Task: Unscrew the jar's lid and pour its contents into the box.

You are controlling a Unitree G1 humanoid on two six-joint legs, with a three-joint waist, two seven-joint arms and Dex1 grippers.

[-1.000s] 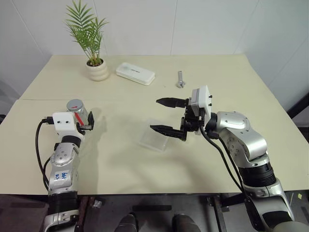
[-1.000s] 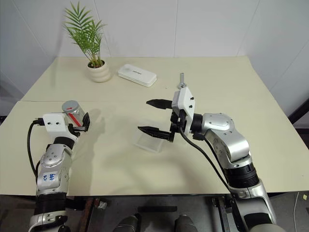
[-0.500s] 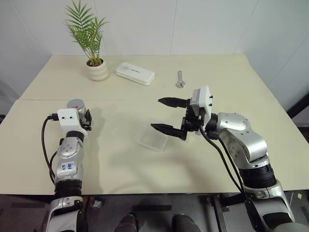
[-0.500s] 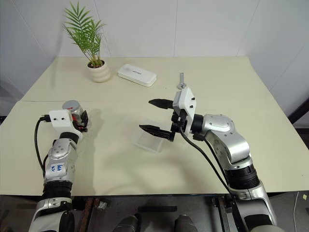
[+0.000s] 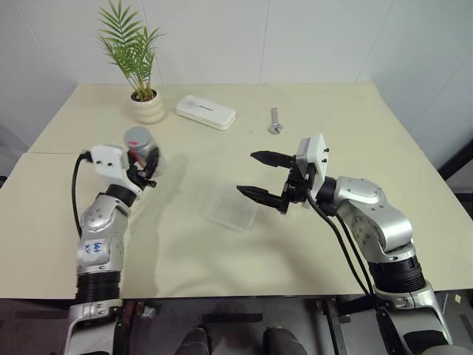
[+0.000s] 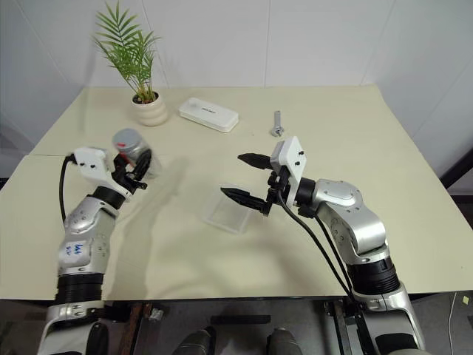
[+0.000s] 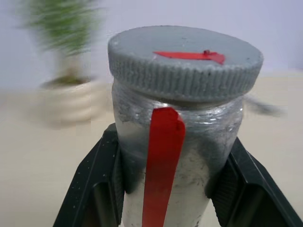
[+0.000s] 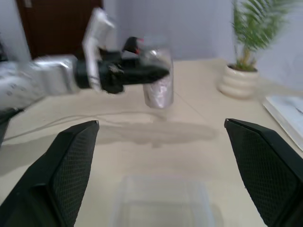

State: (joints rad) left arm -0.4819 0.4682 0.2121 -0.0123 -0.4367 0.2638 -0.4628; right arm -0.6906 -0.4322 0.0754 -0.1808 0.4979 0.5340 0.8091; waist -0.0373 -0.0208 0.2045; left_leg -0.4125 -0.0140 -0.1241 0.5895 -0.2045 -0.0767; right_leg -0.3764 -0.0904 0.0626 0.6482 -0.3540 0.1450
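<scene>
The left gripper is clamping the jar by its sides and holding it up off the bench — the grey lid is sitting on top. The right gripper is hanging wide open and empty just above the clear box, which is lying between the two arms.

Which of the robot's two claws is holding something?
The left gripper. Its two black fingers are clamped around the jar, with the grey lid on top. The right gripper is wide open with nothing between its fingers, above the clear box.
</scene>
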